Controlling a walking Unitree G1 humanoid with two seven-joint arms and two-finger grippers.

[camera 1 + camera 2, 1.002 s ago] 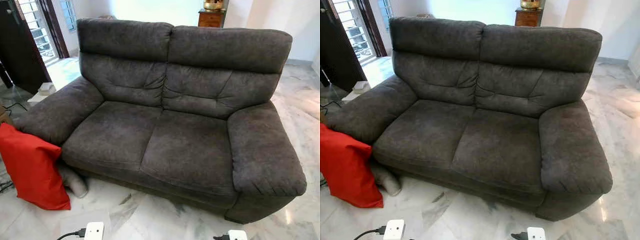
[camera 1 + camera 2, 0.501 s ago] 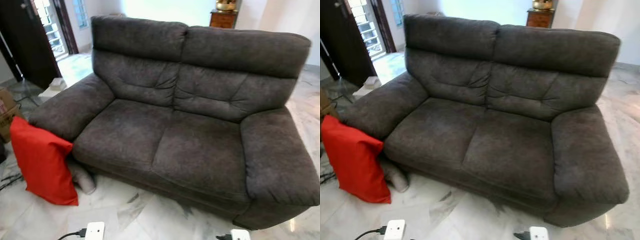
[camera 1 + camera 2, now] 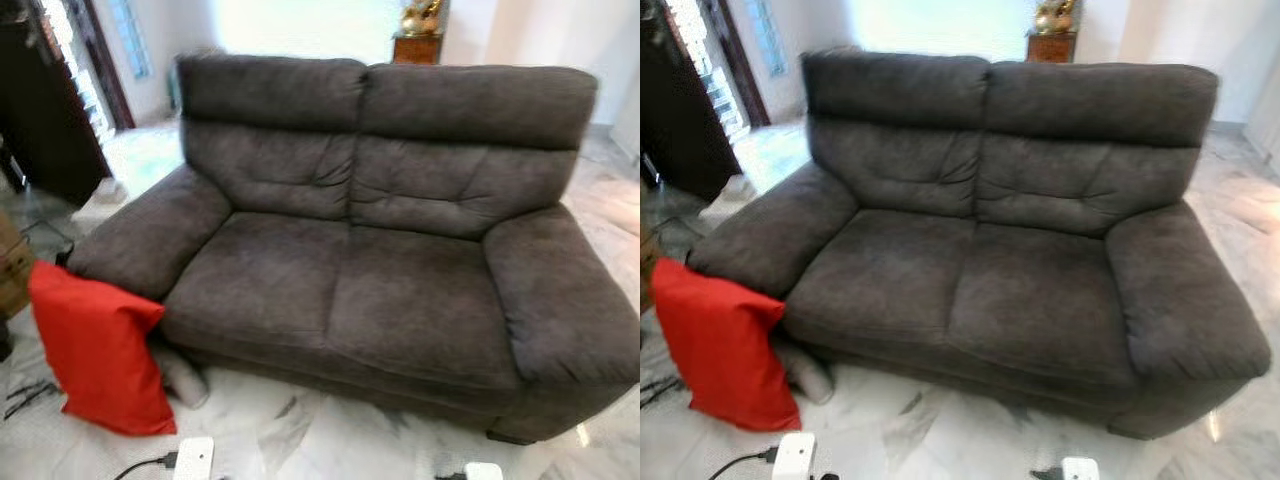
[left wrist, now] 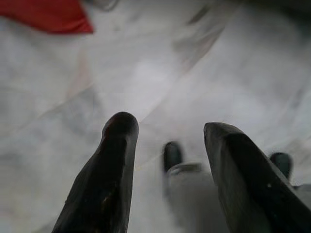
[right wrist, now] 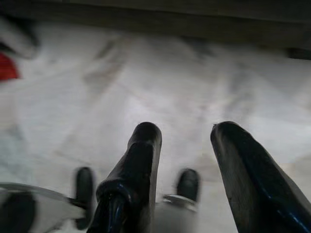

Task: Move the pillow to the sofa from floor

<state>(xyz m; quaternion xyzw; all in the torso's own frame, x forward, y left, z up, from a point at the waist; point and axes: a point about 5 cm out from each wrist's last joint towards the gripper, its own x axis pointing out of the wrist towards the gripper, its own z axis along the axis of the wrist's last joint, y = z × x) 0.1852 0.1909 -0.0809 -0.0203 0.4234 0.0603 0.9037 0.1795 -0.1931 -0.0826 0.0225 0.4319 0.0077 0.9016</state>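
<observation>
A red pillow [image 3: 100,350] stands on the white marble floor [image 3: 300,440], leaning against the front of the left armrest of the dark grey two-seat sofa [image 3: 340,290]. The sofa seat is bare. In the left wrist view, my left gripper [image 4: 170,127] hangs low over the floor, open with nothing between its fingers, and a corner of the pillow [image 4: 48,14] lies ahead of it. My right gripper [image 5: 187,130] is also open and empty above the floor, facing the sofa's dark base [image 5: 170,19].
A grey roll [image 3: 185,385] lies under the sofa's left armrest beside the pillow. A cardboard box [image 3: 12,265] and dark door [image 3: 45,120] stand at the left, with cables [image 3: 25,395] on the floor. A wooden cabinet [image 3: 418,45] stands behind the sofa.
The whole picture has shifted and blurred, so the camera has moved; the pillow now sits further in from the left edge. Pillow and sofa themselves have not moved.
</observation>
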